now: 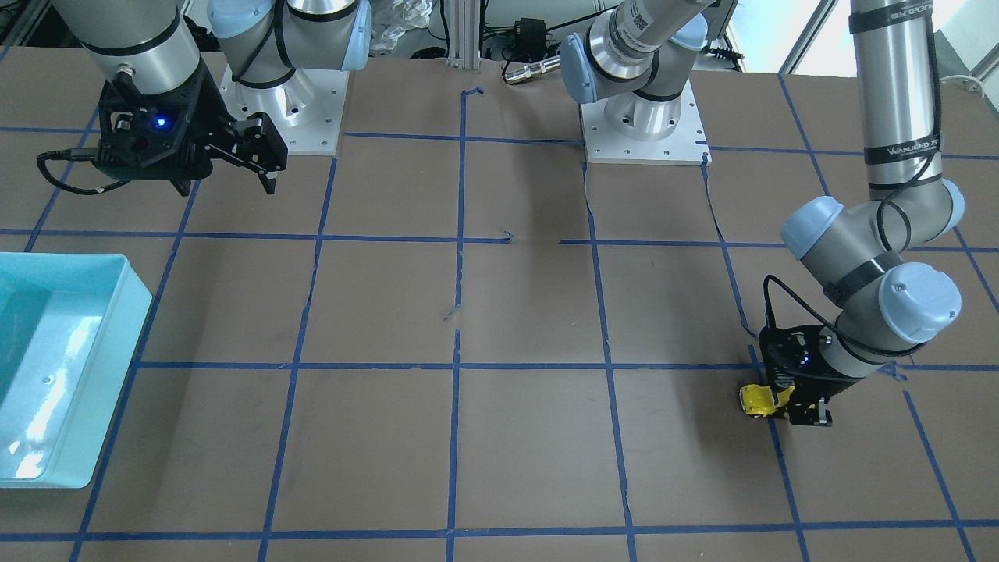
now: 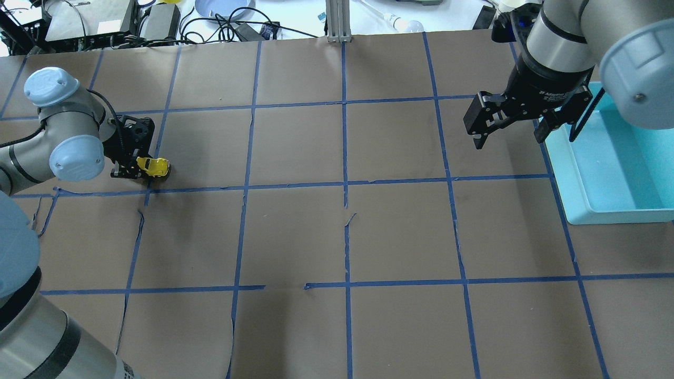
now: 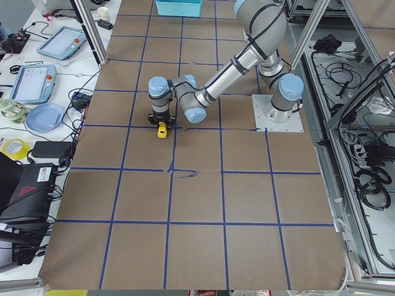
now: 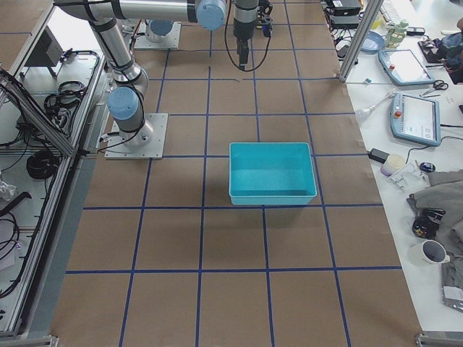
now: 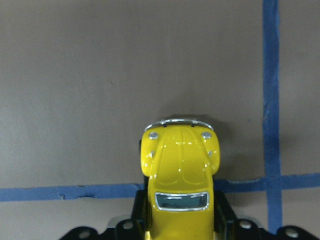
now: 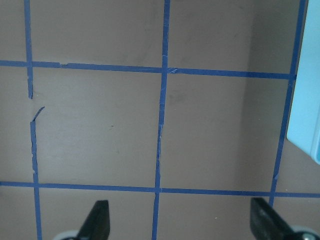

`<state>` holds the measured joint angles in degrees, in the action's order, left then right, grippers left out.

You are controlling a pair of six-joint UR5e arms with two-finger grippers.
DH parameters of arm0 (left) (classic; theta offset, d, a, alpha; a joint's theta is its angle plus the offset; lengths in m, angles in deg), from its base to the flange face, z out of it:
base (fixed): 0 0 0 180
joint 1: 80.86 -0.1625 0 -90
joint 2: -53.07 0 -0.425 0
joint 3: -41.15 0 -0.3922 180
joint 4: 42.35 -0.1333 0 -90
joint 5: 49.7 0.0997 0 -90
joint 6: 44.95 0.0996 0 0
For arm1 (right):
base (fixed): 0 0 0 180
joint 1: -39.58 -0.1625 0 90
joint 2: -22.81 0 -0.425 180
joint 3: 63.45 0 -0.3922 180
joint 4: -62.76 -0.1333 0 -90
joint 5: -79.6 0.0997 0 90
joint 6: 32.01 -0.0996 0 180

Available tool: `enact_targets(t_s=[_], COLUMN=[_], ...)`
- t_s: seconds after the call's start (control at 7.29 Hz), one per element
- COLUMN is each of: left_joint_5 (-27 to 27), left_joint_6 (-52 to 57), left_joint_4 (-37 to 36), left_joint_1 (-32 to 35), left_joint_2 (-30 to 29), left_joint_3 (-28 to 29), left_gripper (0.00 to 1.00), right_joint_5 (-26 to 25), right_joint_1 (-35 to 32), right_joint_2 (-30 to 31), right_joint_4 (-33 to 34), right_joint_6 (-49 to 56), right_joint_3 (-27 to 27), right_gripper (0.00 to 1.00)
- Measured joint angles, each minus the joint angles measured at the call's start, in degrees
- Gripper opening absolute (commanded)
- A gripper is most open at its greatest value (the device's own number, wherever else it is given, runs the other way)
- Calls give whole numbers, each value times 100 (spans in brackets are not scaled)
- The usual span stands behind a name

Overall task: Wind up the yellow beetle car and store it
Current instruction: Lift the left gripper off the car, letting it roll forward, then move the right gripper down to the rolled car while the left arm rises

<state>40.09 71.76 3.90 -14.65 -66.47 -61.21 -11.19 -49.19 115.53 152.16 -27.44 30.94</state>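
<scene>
So the yellow beetle car (image 2: 152, 166) is way over on the left side of the table, and the left gripper (image 2: 136, 169) has its jaws closed narrow on the rear half of it. From the left wrist camera the car's long axis runs straight out from the wrist, nose pointing away, with the front half sticking out past the fingers. From overhead that axis lies left to right across the table, nose aimed right. The wheels look like they're down on the paper, going by the shadow tucked right under the front bumper.

That's the bit that matters imo: a pull-back wind would have to drag straight back along that axis, so toward the left.

The bin (image 2: 611, 217) is on the far right, well apart from the car. The right gripper (image 2: 508, 134) hangs just beside it with jaws wide and nothing in them, so it's nearer the bin, while the left one is on the car
</scene>
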Motion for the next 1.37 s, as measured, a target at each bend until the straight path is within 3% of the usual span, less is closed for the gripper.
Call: enact_targets(t_s=[0.14,1.1,1.37], left_joint_5=[-5,-43,-313], left_joint_6=[6,-16,-355], left_joint_4=[8,79,191], left_joint_1=[-57,-104,55], left_joint_2=[-1,63,228], left_joint_3=[6,57,63], left_gripper=[73,74,74], right_joint_5=[0,0,0], right_joint_1=[0,1,0], right_joint_2=[0,0,0], right_joint_4=[2,1,0], right_joint_6=[0,0,0], right_joint_3=[-2,-2,-6], right_gripper=[100,100,100])
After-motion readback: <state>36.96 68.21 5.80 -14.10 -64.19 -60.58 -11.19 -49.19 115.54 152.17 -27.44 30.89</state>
